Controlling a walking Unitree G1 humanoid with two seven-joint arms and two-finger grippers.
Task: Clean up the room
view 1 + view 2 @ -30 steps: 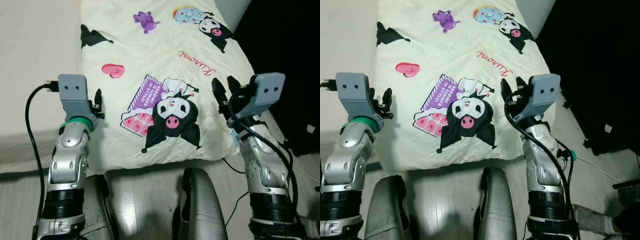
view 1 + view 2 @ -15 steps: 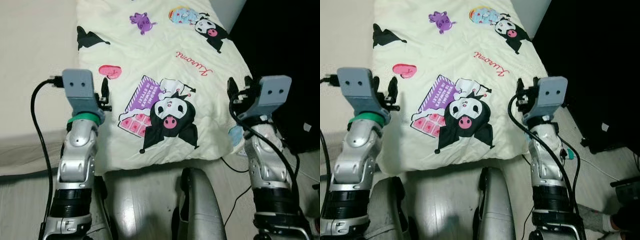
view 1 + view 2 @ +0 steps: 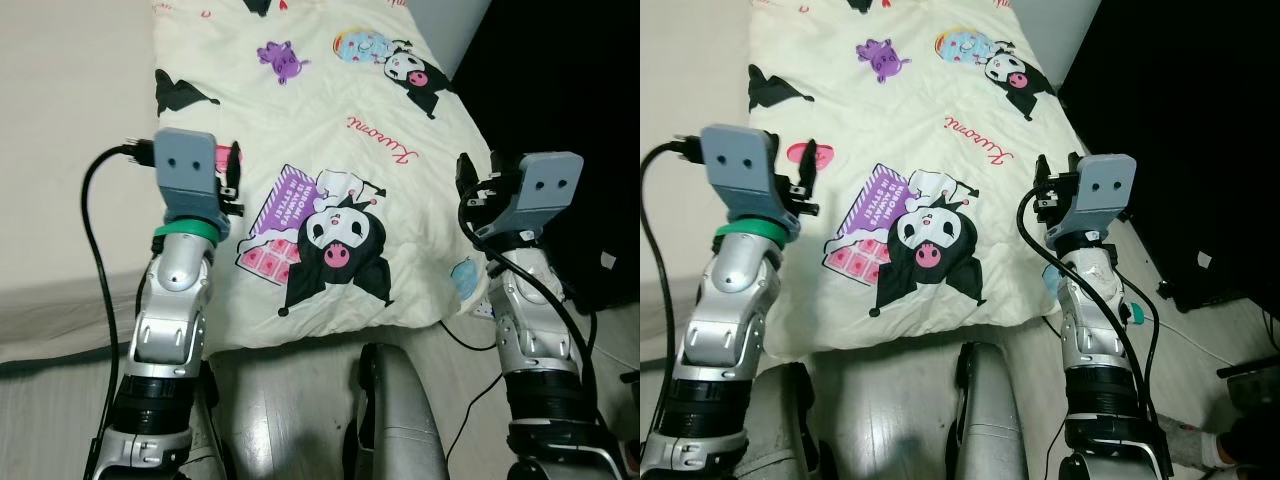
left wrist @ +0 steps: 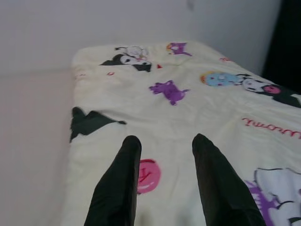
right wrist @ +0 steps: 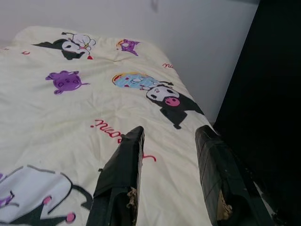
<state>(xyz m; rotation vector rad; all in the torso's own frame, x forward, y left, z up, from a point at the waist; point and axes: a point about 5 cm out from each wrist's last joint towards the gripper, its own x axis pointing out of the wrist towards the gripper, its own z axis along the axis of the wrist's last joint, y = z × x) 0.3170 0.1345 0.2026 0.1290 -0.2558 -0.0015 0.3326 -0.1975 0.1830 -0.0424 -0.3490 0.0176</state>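
Note:
A cream blanket (image 3: 330,120) printed with cartoon characters lies spread over the bed, its near edge hanging toward me. My left gripper (image 4: 164,143) hovers open over the blanket's left part, close to a pink heart print (image 4: 148,175). At the blanket's right edge my right gripper (image 5: 170,136) is raised and open, with nothing between its fingers. Both wrists carry grey camera blocks (image 3: 188,175).
Bare beige mattress (image 3: 70,150) lies left of the blanket. A dark area (image 3: 570,80) borders the bed on the right. A cable (image 3: 465,340) and a small teal thing (image 3: 1136,314) lie on the wooden floor by my right leg. A white wall (image 5: 141,19) stands behind the bed.
The left arm has moved forward and rightward, over the blanket's left edge. The right gripper drew back slightly to the blanket's right edge. The view has shifted a little up the bed.

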